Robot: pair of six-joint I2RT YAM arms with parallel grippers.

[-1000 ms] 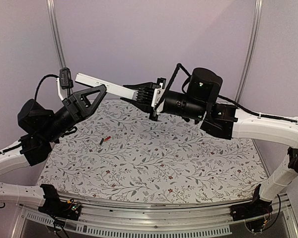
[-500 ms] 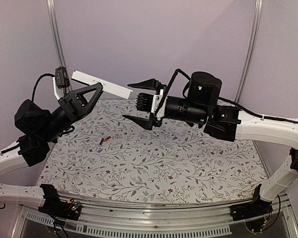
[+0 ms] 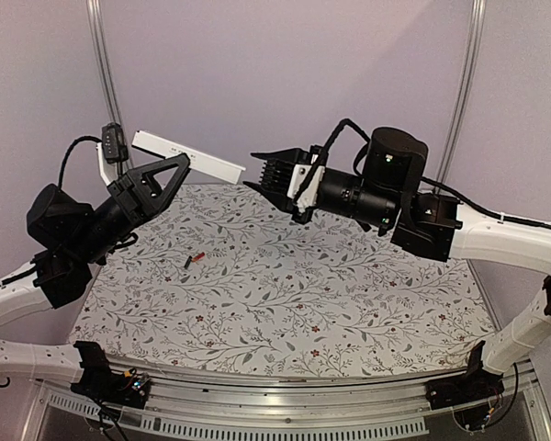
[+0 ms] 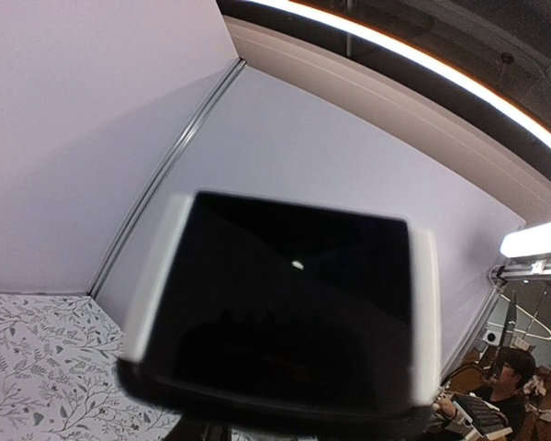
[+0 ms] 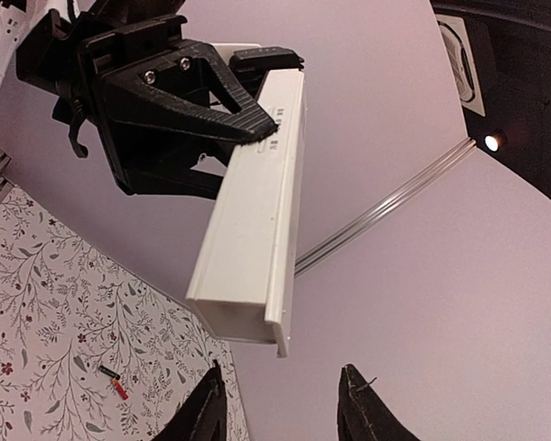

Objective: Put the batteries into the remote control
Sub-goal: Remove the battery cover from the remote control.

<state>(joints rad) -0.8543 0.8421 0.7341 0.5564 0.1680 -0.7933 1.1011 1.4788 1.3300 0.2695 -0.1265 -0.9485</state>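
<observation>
My left gripper [image 3: 179,163] is shut on the long white remote control [image 3: 191,157] and holds it high above the table, its free end pointing right. In the right wrist view the remote control [image 5: 253,230] points its closed flat end at the camera, with the left gripper [image 5: 260,90] clamped on its far part. In the left wrist view the remote control [image 4: 285,312] fills the frame as a dark blurred block. My right gripper [image 3: 250,171] is open and empty, just right of the remote's free end, not touching it [image 5: 280,381]. Two batteries lie on the table [image 5: 112,378].
The table carries a floral-patterned mat [image 3: 331,294]. Purple walls stand close behind, with aluminium posts at the back left [image 3: 101,64] and back right [image 3: 466,73]. Both arms are raised over the back half of the table.
My right gripper let go of the remote's free end, opened and pulled back to the right. My left gripper lifted the remote slightly and still holds it.
</observation>
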